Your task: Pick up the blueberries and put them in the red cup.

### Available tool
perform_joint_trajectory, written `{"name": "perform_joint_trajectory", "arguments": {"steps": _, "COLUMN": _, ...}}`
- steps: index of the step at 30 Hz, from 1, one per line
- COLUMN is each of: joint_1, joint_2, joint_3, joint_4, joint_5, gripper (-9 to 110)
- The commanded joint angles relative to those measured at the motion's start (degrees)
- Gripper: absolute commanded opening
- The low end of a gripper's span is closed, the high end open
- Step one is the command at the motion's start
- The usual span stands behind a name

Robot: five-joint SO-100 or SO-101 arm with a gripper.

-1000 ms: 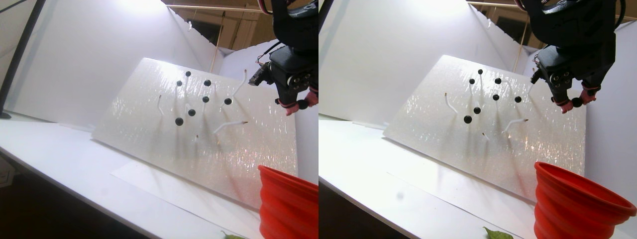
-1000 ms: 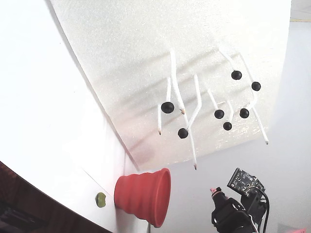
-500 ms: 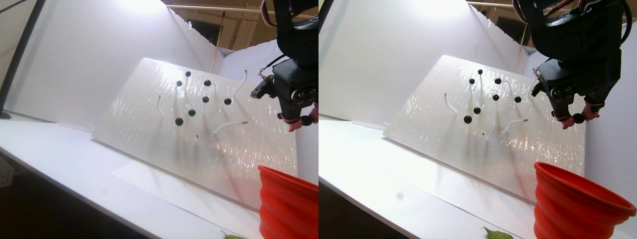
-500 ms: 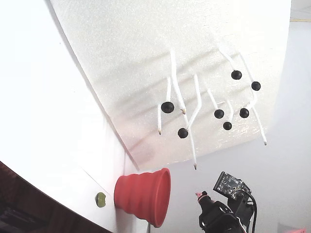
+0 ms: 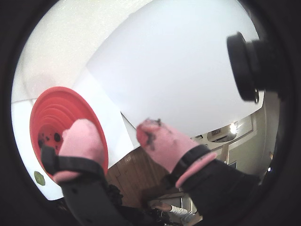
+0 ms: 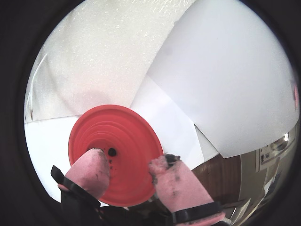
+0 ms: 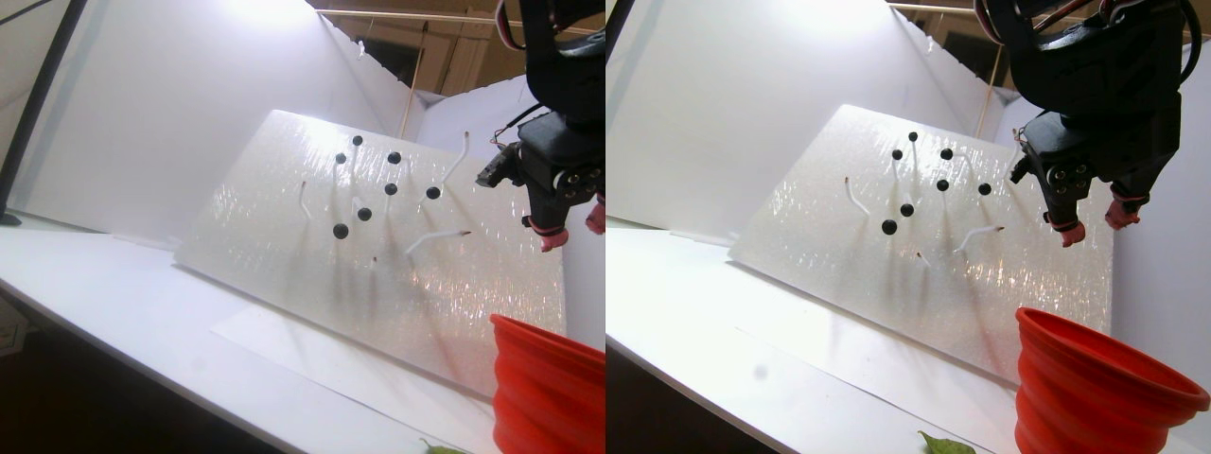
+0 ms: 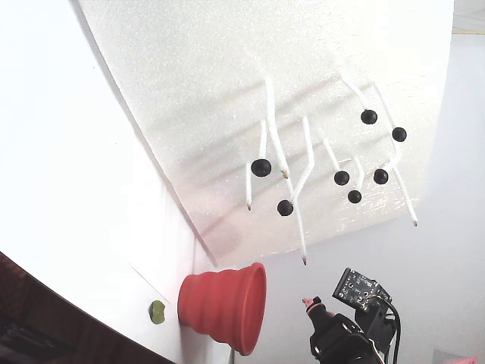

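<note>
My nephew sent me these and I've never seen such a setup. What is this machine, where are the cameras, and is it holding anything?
It is a small black robot arm ending in a gripper with two pink-padded fingers. The two round fisheye pictures come from cameras riding on the gripper, looking down into a ridged red plastic cup with small dark balls in its bottom. The wide picture is two nearly equal side views; the last looks from another fixed spot. Glossy black balls on thin white stems, the blueberries, stick out of a white foam board. The fingers are apart and hold nothing.
</note>
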Motion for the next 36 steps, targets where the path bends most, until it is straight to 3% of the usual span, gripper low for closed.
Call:
{"name": "perform_joint_trajectory", "arguments": {"steps": 1, "joint_1": 1.0, "joint_2": 6.2, "joint_3": -2.9, "joint_4": -1.1, "joint_5": 0.5, "gripper": 17}}
{"name": "perform_joint_trajectory", "arguments": {"steps": 36, "joint_1": -9.2, "joint_2": 22.5, "joint_3": 4.1, "joint_4": 4.8, "joint_5": 6.5, "gripper": 15}}
